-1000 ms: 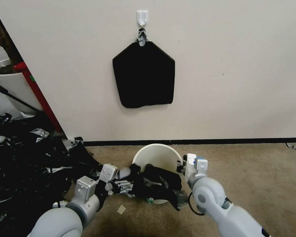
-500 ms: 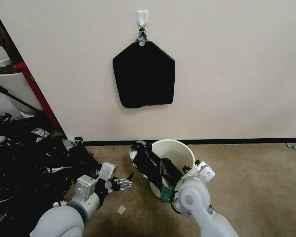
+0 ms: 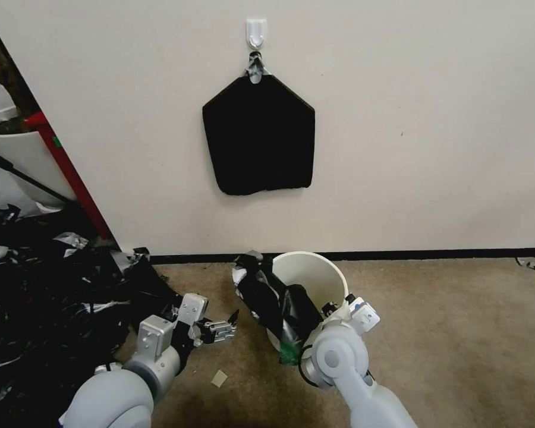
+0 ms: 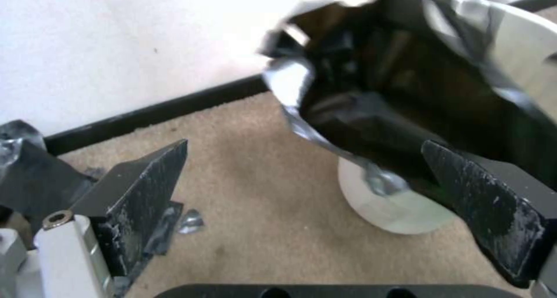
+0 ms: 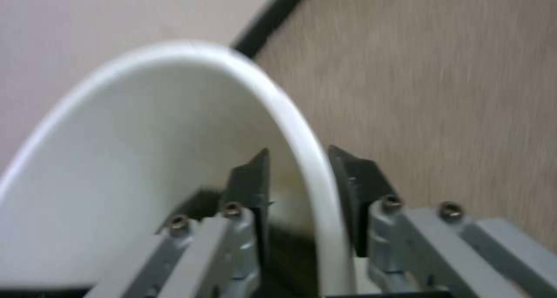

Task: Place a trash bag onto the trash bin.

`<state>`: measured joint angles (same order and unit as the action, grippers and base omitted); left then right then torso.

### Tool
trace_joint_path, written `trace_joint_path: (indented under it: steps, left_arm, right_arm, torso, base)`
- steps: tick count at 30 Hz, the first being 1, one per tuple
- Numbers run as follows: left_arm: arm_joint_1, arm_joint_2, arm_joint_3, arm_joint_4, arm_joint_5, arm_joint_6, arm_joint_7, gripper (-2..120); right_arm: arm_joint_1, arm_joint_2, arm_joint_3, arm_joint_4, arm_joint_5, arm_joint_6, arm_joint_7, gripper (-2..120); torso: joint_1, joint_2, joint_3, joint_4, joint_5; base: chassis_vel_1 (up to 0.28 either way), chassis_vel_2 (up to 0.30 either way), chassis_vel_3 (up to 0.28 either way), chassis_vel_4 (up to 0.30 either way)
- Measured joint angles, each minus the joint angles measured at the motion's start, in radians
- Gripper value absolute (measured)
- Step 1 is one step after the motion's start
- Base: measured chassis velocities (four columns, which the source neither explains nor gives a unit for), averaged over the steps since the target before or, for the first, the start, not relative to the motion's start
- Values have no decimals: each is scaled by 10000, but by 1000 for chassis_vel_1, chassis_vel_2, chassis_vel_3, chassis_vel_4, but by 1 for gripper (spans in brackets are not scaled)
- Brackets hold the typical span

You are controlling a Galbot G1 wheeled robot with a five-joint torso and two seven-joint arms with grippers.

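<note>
The cream-white trash bin stands tilted on the carpet near the wall. The glossy black trash bag drapes over its left and front rim and down its side. My right gripper is at the bin's near right rim. In the right wrist view, the right gripper has one finger inside and one outside the trash bin, straddling the rim. My left gripper hovers open left of the bin, apart from the bag. In the left wrist view, the left gripper is spread wide before the trash bag and the trash bin.
A big heap of black plastic covers the floor on the left. A flat black stack of bags hangs from a wall hook. A white plant pot and a red post stand far left. Open carpet lies to the right.
My left gripper has stayed open in about the same place. My right arm has turned the bin and moved it to the right, the bag now hanging on its left side.
</note>
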<state>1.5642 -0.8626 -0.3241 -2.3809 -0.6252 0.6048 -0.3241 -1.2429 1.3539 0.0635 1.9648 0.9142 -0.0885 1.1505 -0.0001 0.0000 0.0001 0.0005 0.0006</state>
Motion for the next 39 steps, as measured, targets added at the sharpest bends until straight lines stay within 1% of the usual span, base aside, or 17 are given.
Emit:
trace_joint_path:
  steps: [1, 2, 5, 6, 7, 10, 11, 14, 16, 19, 23, 26, 29, 35, 36, 38, 39]
  left_arm:
    - [-13, -19, -40, 62, 1, -59, -3, 100]
    - [-13, -19, -40, 62, 1, -59, -3, 100]
    - [-107, -99, -145, 303, 1, -201, -11, 100]
    - [-204, -163, -186, 453, -6, -262, -13, 100]
    - [-204, -163, -186, 453, -6, -262, -13, 100]
    - [-611, -420, -435, 907, -225, -323, -14, 100]
    - [-611, -420, -435, 907, -225, -323, -14, 100]
    - [-1023, -607, -832, 1225, -668, -311, -14, 100]
    - [-1089, -619, -903, 1275, -752, -303, -13, 100]
    - [-1589, -602, -1429, 1736, -1359, -259, -13, 100]
    - [-1891, -583, -1658, 2149, -1850, -247, -13, 100]
    - [-2007, -624, -1676, 2445, -2116, -255, -13, 100]
    - [-2118, -802, -1592, 2769, -2371, -279, -13, 100]
    - [-2161, -950, -1434, 2907, -2989, -330, -12, 100]
    - [-2193, -1006, -1368, 3014, -3322, -354, -12, 100]
    - [-2220, -1045, -1345, 3085, -3532, -357, -12, 100]
    - [-2274, -1128, -1320, 3218, -3938, -355, -18, 100]
  right_arm:
    - [-208, -234, 1, 174, -615, 101, -492, 36]
    - [-208, -234, 1, 174, -615, 101, -492, 36]
    - [-1143, -1152, -86, 1079, -2443, 441, -2744, 49]
    - [-1499, -1574, -178, 1512, -2841, 471, -3831, 54]
    - [-1499, -1574, -178, 1512, -2841, 471, -3831, 54]
    - [-2117, -2560, -382, 2305, -3693, 351, -7261, 69]
    - [-2117, -2560, -382, 2305, -3693, 351, -7261, 69]
    - [-1986, -2975, -501, 2338, -4550, -295, -9043, 84]
    - [-1912, -2998, -520, 2311, -4763, -497, -9156, 86]
    - [-1427, -2977, -812, 2178, -5435, -1597, -9448, 99]
    - [-1086, -2772, -1163, 2021, -5895, -2044, -9515, 100]
    - [-882, -2593, -1431, 1827, -6259, -2672, -9061, 100]
    - [-645, -2321, -1728, 1560, -6340, -3636, -7876, 90]
    - [-527, -2249, -1599, 1399, -6122, -3905, -7280, 73]
    - [-503, -2274, -1490, 1393, -5957, -3958, -7240, 67]
    - [-496, -2289, -1436, 1393, -5877, -3980, -7239, 64]
    - [-490, -2305, -1349, 1393, -5733, -4019, -7246, 57]
  torso:
    - [0, 0, -1, -1, 0]
    - [0, 0, -1, -1, 0]
    - [0, 1, -2, -5, -2]
    - [0, 1, -1, -6, -5]
    - [0, 1, -1, -6, -5]
    - [0, 1, -2, -6, -6]
    - [0, 1, -2, -6, -6]
    - [0, 0, -1, -5, -6]
    - [0, 1, -2, -5, -6]
    - [0, 0, -1, -4, -6]
    - [1, 0, -1, -5, -6]
    - [1, 0, -1, -4, -7]
    - [1, 0, -1, -4, -7]
    - [1, 0, -1, -5, -7]
    - [1, 1, -1, -4, -6]
    - [0, 0, -1, -4, -6]
    - [1, 0, -1, -5, -7]
  base:
    - [0, 0, 0, 0]
    - [0, 0, 0, 0]
    - [0, 0, 0, 0]
    - [0, 0, 0, 0]
    - [0, 0, 0, 0]
    - [0, 0, 0, 0]
    - [0, 0, 0, 0]
    - [0, 0, 0, 0]
    - [0, 0, 0, 0]
    - [0, 0, 0, 0]
    - [0, 0, 0, 0]
    - [0, 0, 0, 0]
    - [0, 0, 0, 0]
    - [0, 0, 0, 0]
    - [0, 0, 0, 0]
    - [0, 0, 0, 0]
    - [0, 0, 0, 0]
